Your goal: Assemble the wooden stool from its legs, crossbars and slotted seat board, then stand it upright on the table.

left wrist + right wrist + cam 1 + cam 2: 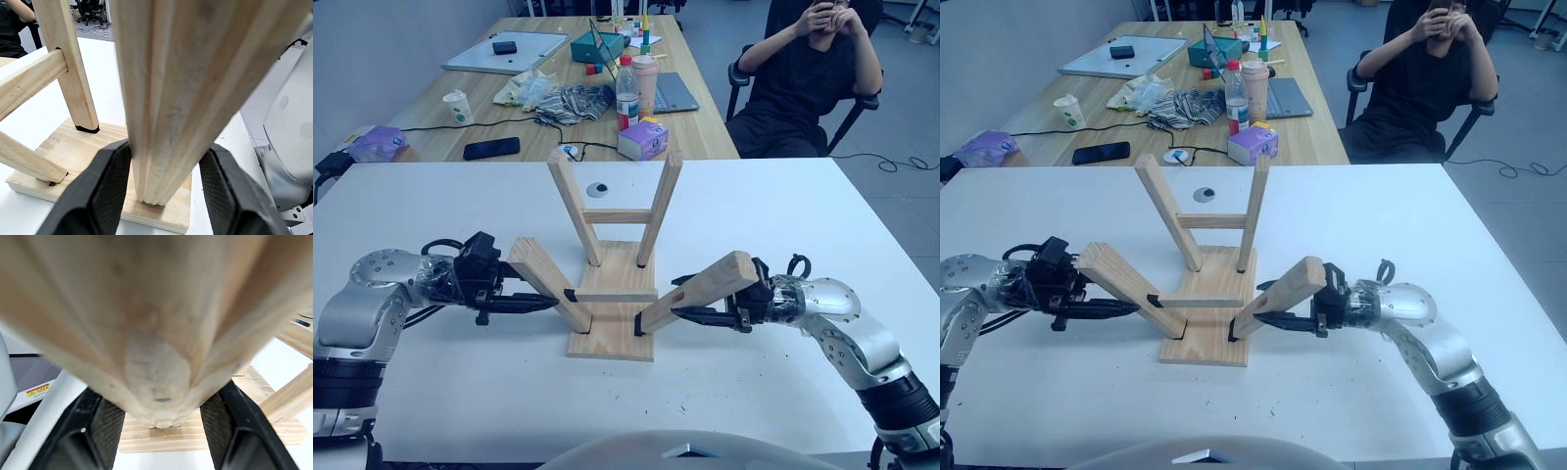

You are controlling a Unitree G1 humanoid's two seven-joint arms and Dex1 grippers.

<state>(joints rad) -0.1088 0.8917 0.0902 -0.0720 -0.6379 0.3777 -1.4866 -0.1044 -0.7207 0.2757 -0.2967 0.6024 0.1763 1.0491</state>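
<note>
Holding the upside-down stool [617,269] by two of its legs, we have it in the middle of the white counter [783,215]. Its seat board [612,343] lies flat, and four legs poke up from it. At 12 o'clock, the far left leg [576,208] and the far right leg [659,211] stand close to straight, with a crossbar [617,216] between them.

The near left leg [540,272] leans out toward 10 o'clock, and our left end effector [546,303] pinches it from both sides. The near right leg [710,282] leans out toward 2 o'clock, and our right end effector [685,314] pinches it the same way. A second crossbar [612,294] is fixed only to the near left leg, low down.

We think the wood is hard and will not bend, and the stool looks light enough for two arms. The legs look smooth, so they could slip. The leaning legs may sit loose in their slots, so a hard pull could pop them out. A good place to hold seems low on the legs, close to the board, where they wobble least.
</note>
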